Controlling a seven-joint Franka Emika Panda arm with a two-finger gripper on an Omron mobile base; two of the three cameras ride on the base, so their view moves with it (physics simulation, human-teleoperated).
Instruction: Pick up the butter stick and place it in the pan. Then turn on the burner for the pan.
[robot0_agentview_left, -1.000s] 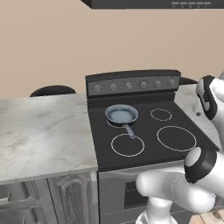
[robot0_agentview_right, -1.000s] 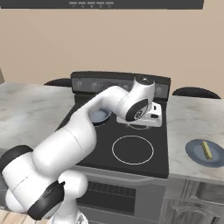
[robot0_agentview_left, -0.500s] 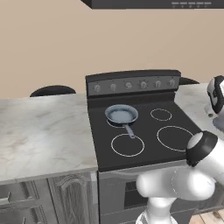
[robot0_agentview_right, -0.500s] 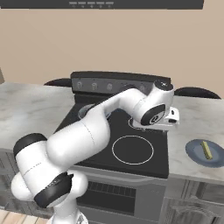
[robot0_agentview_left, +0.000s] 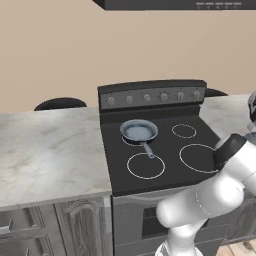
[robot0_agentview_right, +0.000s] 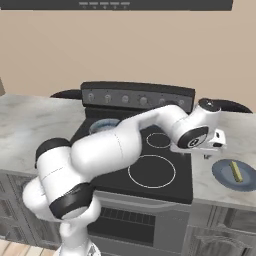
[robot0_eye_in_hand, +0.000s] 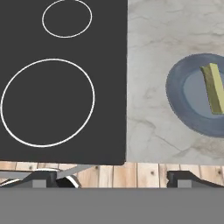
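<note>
The marble-grey worktop (robot0_agentview_right: 212, 187) right of the black glass cooktop (robot0_agentview_right: 150, 172) carries a round blue-grey plate (robot0_eye_in_hand: 181, 103) holding the pale-yellow butter stick (robot0_eye_in_hand: 214, 87). The small grey-blue frying pan (robot0_agentview_left: 139, 132) sits on the rear-left burner (robot0_agentview_left: 126, 141). The approach step is in hand: the jaws stand released and empty near the plate, and must next descend over the stick.

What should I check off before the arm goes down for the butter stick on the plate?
1. Pincer open and empty: ok.
2. Butter stick lying free on the blue plate, nothing on top of it: ok.
3. Pincer centred over the butter stick: not ok; in the hand view the stick sits far off to the right edge.
4. Counter between the cooktop and the plate free of obstacles: ok.
5. Pan on its rear left burner with nothing inside: ok.
6. Pincer lined up with the stick's long side: cannot tell.
</note>
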